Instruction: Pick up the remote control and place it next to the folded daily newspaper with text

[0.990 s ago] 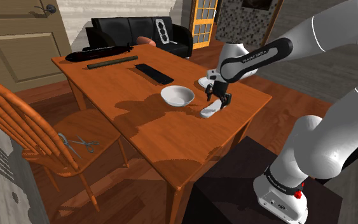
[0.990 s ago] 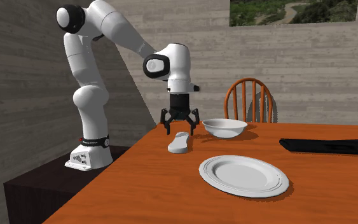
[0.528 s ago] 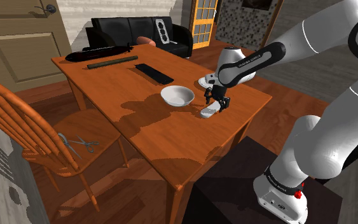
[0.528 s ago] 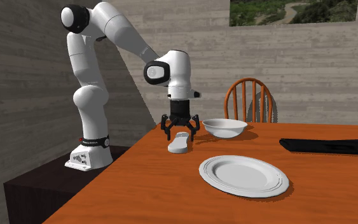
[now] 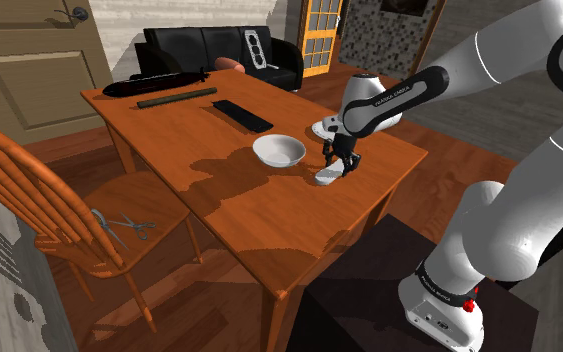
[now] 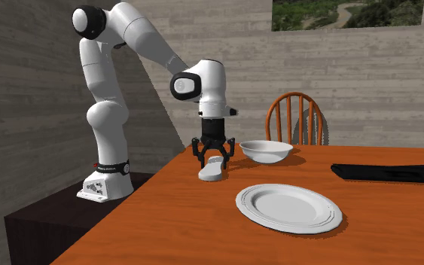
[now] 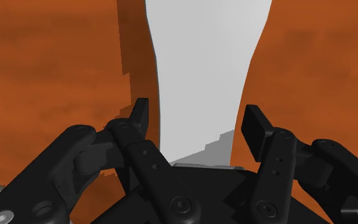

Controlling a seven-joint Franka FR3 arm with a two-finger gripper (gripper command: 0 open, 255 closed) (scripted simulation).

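**Operator:** Work surface is an orange-brown wooden table (image 5: pixel 231 215) in a living room, with a black sofa (image 5: pixel 209 45) behind it. Report end-effector status.

**Technician:** The all-black two-finger gripper (image 5: pixel 335 166) points straight down at the pale grey oblong remote control (image 5: pixel 326 177), fingertips close to table level. The jaws are partly open and straddle the remote's narrow width. In the wrist view the fingers (image 7: pixel 140 118) flank it closely, with a thin strip showing beside each; no clamp is confirmed. The remote lies flat on the table, on the stand's side.

**Operator:** Surrounding items?

**Technician:** Just beside the remote stands a white round bowl (image 5: pixel 278 150). A white round dinner plate (image 6: pixel 288 207) lies near both. Well apart, further across the table, lies a flat black oblong slab (image 5: pixel 241 115). This is judged to be the folded newspaper, although no text is legible on it.

**Operator:** Step in hand?

**Technician:** Grasp, by judgement; the pick-up is not yet done. Next move: close the jaws until both fingers bear on the remote and lift it vertically above the bowl's rim. Carry it past the bowl to bare table just beside the black slab, then lower and release. Caution: the fingers appear to sit toward one end of the remote, so it may tilt on lifting
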